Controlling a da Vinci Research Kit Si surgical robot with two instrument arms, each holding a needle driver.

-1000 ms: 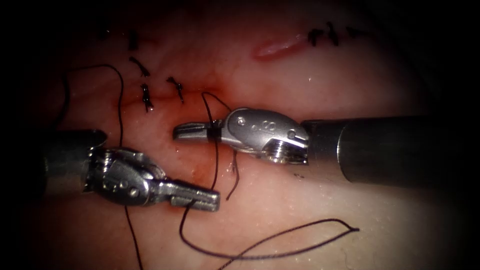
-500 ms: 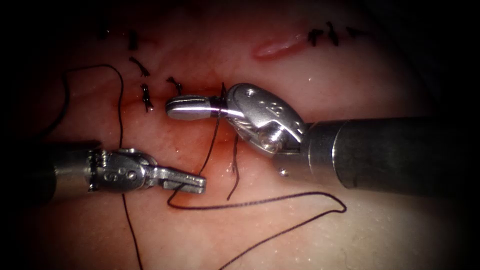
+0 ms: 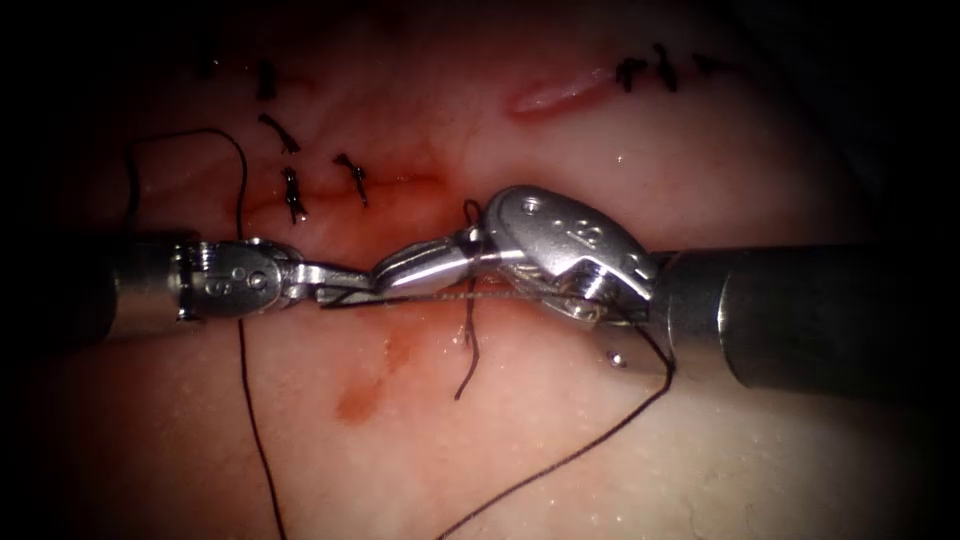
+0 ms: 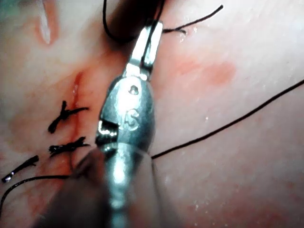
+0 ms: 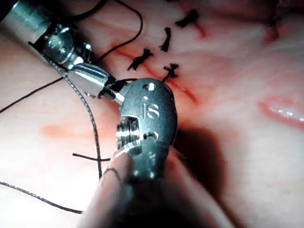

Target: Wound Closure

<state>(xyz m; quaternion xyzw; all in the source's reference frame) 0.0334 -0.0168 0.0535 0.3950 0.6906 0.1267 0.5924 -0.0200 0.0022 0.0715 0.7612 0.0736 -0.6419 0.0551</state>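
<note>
On the tissue point(image 3: 560, 400), my left tool point(image 3: 345, 290) comes in from the left, shut on the dark thread point(image 3: 560, 465). A taut strand runs from its jaws rightward across the front of my right tool point(image 3: 385, 272), then curves down toward the near edge. The right tool's jaws are shut, tip to tip with the left tool, with a loop of thread point(image 3: 470, 232) wound around their base. A short thread tail point(image 3: 466, 360) hangs loose below. The left wrist view shows the left tool point(image 4: 151, 35) closed on thread point(image 4: 228, 126). The right wrist view shows the right tool point(image 5: 85, 76) with the loop point(image 5: 110, 89).
Finished stitches point(image 3: 292, 192) with cut ends sit along the reddened cut point(image 3: 400, 185) behind the tools. Farther back right lies another cut point(image 3: 555, 95) with stitches point(image 3: 650, 72). Red fluid point(image 3: 355, 405) stains the tissue below the tools. A long strand point(image 3: 240, 200) arcs at the left.
The left tool moved up toward the right tool's tip, carrying its thread. The right tool turned and shifted right. The slack loop near the front drew into a taut strand.
</note>
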